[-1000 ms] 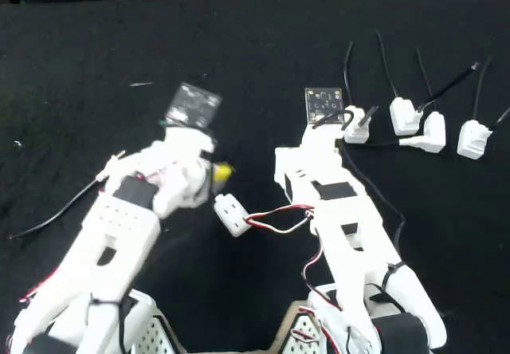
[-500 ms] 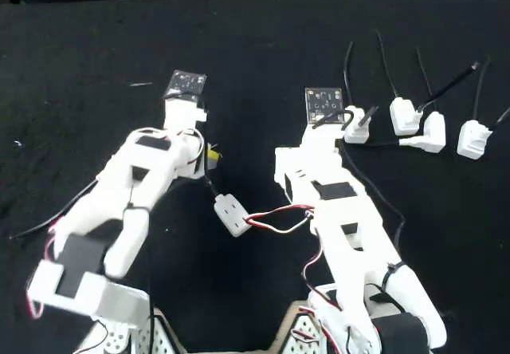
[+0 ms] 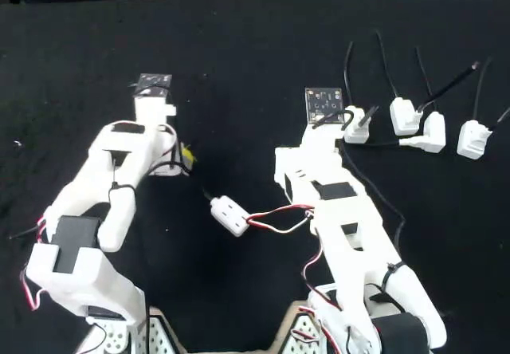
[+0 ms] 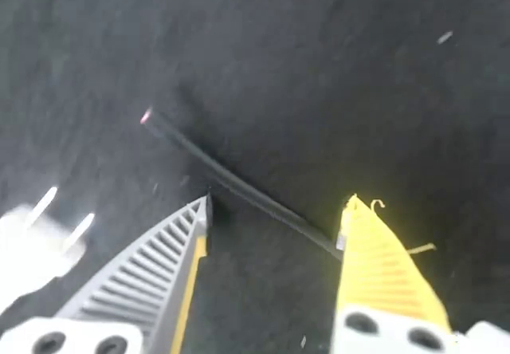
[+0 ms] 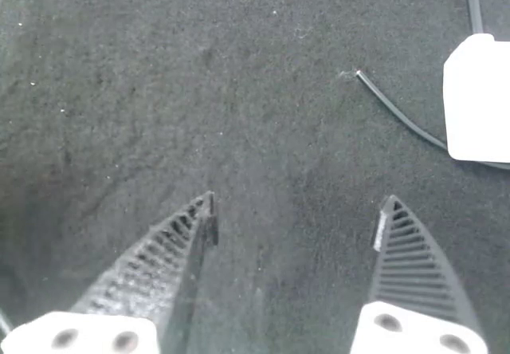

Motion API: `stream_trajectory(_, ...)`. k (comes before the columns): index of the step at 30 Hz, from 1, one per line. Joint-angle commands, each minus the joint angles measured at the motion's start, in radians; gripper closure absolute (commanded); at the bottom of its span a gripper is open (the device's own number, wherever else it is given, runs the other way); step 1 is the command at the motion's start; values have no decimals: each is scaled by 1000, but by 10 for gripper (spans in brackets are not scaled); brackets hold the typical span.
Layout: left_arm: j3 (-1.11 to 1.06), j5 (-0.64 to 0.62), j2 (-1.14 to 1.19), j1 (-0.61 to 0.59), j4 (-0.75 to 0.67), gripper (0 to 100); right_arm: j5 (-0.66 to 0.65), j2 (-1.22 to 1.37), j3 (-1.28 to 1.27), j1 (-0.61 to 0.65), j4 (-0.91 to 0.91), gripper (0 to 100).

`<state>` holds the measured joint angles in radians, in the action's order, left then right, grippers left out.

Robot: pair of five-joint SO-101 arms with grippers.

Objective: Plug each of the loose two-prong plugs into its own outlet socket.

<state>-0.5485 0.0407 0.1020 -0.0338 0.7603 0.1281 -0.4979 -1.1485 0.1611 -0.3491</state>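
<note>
**Down astride a black cord: left gripper lowered to the table, no plug yet seated**

High view: within the last second the left arm [image 3: 119, 163] has shifted a little further left of the white rectangular outlet block [image 3: 229, 214], so insertion has not begun. White two-prong plugs [image 3: 405, 116] on black cords lie in a row far right of the block, beyond the outstretched right arm [image 3: 335, 186].

Left wrist view: the left gripper [image 4: 278, 202] has its jaws apart, astride a thin black cord [image 4: 239, 190], with another white plug [image 4: 36, 238] beside it.

Right wrist view: the right gripper [image 5: 300, 201] has its jaws apart over the black cloth [image 5: 159, 67].
</note>
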Motion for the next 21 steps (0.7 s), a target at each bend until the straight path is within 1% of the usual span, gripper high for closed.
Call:
stream_trajectory(1, -7, 6, 3, -42, 147, 744, 8, -41, 58, -21, -6, 698)
stream_trajectory(4, -13, 25, -29, -42, 235, 745, 8, -41, 58, -21, -6, 698)
stream_trajectory(6, -22, 72, -75, -42, 298, 745, 8, -41, 58, -21, -6, 698)
stream_trajectory(11, -85, 203, -238, -42, 439, 810, 8, -41, 58, -21, -6, 698)
stream_trajectory(13, -148, 259, -304, -42, 465, 811, 8, -41, 56, -21, -6, 698)
stream_trajectory(16, -274, 339, -393, -58, 463, 812, 8, -41, 56, -21, -6, 698)
stream_trajectory(19, -360, 417, -471, -104, 462, 812, 8, -41, 56, -21, -6, 698)
stream_trajectory(21, -389, 446, -529, -143, 465, 812, 8, -41, 56, -21, -6, 698)
